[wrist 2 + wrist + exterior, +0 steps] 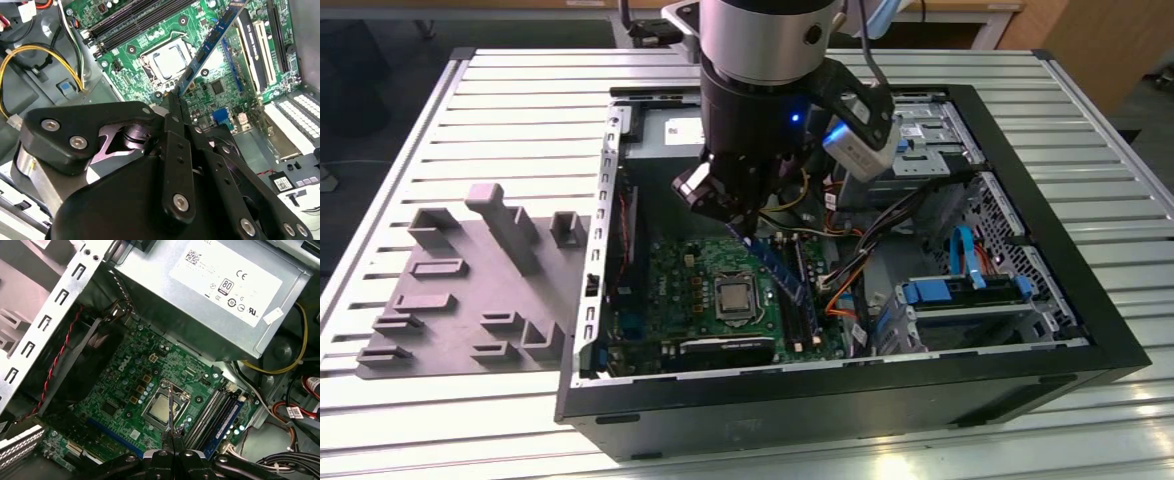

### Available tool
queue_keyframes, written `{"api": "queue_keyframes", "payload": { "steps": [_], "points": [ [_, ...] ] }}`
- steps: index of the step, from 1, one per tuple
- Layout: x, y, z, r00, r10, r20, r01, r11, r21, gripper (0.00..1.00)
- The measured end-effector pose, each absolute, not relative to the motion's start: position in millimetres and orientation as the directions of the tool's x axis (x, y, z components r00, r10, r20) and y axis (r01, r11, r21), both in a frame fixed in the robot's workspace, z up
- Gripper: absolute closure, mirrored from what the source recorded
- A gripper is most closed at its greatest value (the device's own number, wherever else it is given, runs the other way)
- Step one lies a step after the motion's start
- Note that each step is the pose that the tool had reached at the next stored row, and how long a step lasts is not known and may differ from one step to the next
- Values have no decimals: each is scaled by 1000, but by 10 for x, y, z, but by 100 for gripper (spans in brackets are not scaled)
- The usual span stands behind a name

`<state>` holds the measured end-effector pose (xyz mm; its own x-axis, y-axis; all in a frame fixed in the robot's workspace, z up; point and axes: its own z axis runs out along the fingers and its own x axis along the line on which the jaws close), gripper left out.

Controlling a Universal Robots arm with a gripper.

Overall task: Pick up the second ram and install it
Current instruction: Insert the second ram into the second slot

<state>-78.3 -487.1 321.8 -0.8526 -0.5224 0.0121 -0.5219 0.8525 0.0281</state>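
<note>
Ram point(781, 280) hangs pinched at one end between the pressed-together fingertips of the gripper point(744, 232), inside the open case point(854, 410) at the middle of the exterior view. From the fingertips the stick slopes down toward the lower right of that frame, above the green motherboard point(680, 290), just right of the CPU point(736, 298). Whether its far end touches anything I cannot tell.

In the second wrist view the gripper point(173, 97) clamps the near end of the ram point(215, 42), and the dark-blue stick with its row of black chips reaches away over the motherboard point(220, 90). The CPU point(169, 60) lies beside it, with the black slots point(140, 15) on the CPU's other side. Yellow wires point(35, 50) loop off the board's edge.

In the first wrist view the ram point(170, 405) shows edge-on as a thin line rising from the gripper point(171, 437). It crosses the CPU point(161, 410) socket's edge, and the slots point(212, 412) lie just beside. One strip among those slots is blue; I cannot tell whether it is a seated stick. The grey power supply point(210, 300) sits beyond the motherboard point(125, 385).

At the exterior view's left, the grey holder tray point(467, 290) lies on the slatted table point(520, 120), just beside the case. Blue drive caddies point(961, 290) sit in the case at the frame's right.
</note>
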Motion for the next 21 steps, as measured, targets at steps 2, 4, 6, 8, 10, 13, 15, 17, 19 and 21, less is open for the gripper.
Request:
{"api": "queue_keyframes", "payload": {
  "steps": [2,4,6,8,10,13,15,17,19,21],
  "points": [
    [-783,-4871,3218,-859,-512,12,-512,859,28,89],
    [-783,-4871,3217,-865,-502,12,-502,865,28,89],
    [-783,-4871,3217,-871,-492,12,-491,871,28,89],
    [-783,-4871,3217,-876,-482,12,-481,876,28,89],
    [-784,-4871,3216,-881,-472,12,-472,881,28,89],
    [-783,-4871,3216,-889,-458,12,-458,889,28,89],
    [-783,-4871,3216,-894,-449,12,-448,893,28,89],
    [-783,-4871,3215,-898,-439,12,-438,898,28,89],
    [-783,-4871,3215,-904,-428,12,-428,903,28,89],
    [-783,-4871,3214,-909,-417,12,-417,908,28,89]
  ]
}}
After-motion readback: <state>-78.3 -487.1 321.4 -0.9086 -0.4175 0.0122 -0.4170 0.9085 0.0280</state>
